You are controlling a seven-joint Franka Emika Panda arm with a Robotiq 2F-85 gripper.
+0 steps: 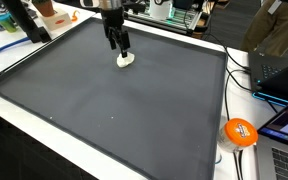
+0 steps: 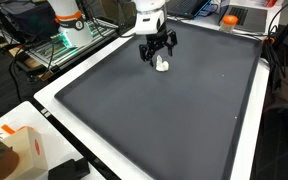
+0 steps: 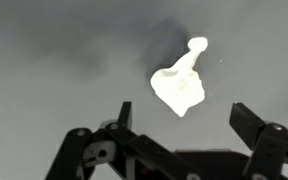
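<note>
Empty, wide-spread gripper (image 1: 121,50) hangs over a small white lump (image 3: 179,88), far on the mat (image 1: 104,125); probably light, stiff (maybe slippery); pinch its broad body.

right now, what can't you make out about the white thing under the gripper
- white object: washed out in the wrist view, no surface detail
- its top: covered by the gripper in the first exterior view
</note>
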